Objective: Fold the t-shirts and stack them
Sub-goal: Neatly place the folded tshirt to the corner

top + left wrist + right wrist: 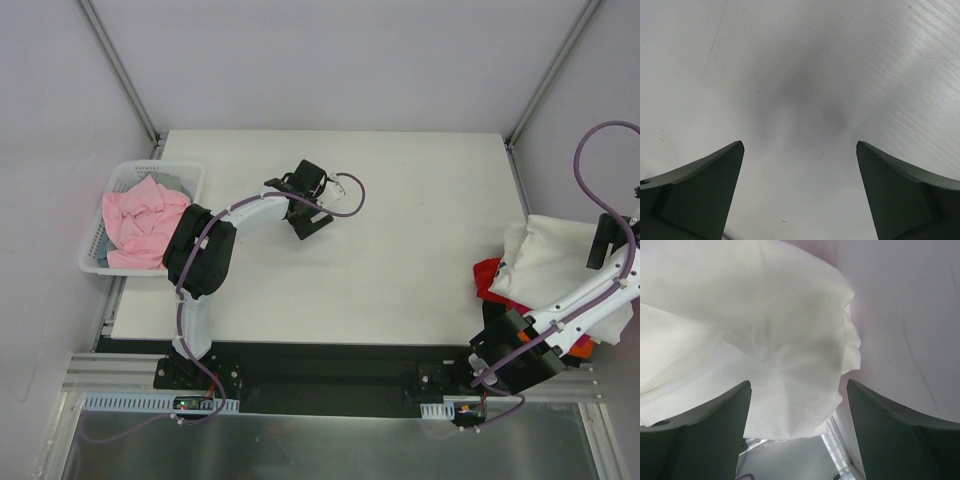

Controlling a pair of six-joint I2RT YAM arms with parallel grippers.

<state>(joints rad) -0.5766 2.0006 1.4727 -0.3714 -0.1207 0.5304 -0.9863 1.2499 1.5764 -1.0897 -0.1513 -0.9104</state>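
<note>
1. Two arms share a white table. The left arm bends from its base at lower left up toward the upper middle of the frame. The right arm leans out past the table's right edge.
2. A pile of tees lies at the far right. On top is a white t-shirt, spread loosely with rumpled edges, and a red t-shirt pokes out from under its left side.
3. At the left edge, a lattice basket holds a crumpled pink t-shirt.
4. The cloth looks light and limp. It will likely sag, drape and drag its neighbours along. A pinch on a hem corner or shoulder seam, taking only one layer, seems the safest hold.
5. The right gripper hovers over the white t-shirt with its jaws spread and nothing pinched between them. The fabric lies beyond the fingertips.
6. The left gripper points down at bare table, well apart from any shirt. Its jaws are wide apart and empty.
</note>
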